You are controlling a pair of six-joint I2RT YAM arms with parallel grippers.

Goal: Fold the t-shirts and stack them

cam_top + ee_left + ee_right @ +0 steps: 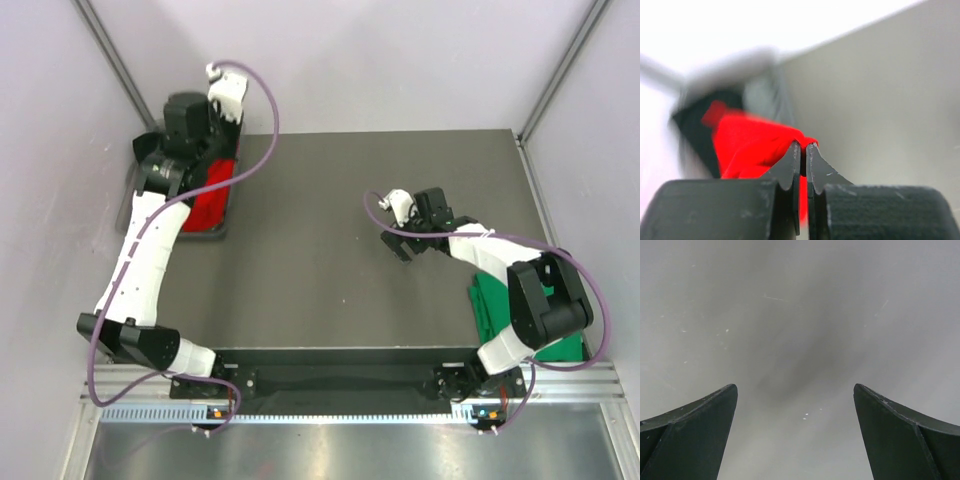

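At upper left, only a thin fold of the red t-shirt [212, 195] is pinched by the left gripper [803, 149], so it could be lost on lifting. The right gripper [795, 390] is spread.

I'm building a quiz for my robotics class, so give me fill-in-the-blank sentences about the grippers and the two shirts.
The left gripper is ____ on the red shirt.
The right gripper is ____, holding nothing.
The green shirt lies on the ____ side of the table.
Missing words: shut, open, right.
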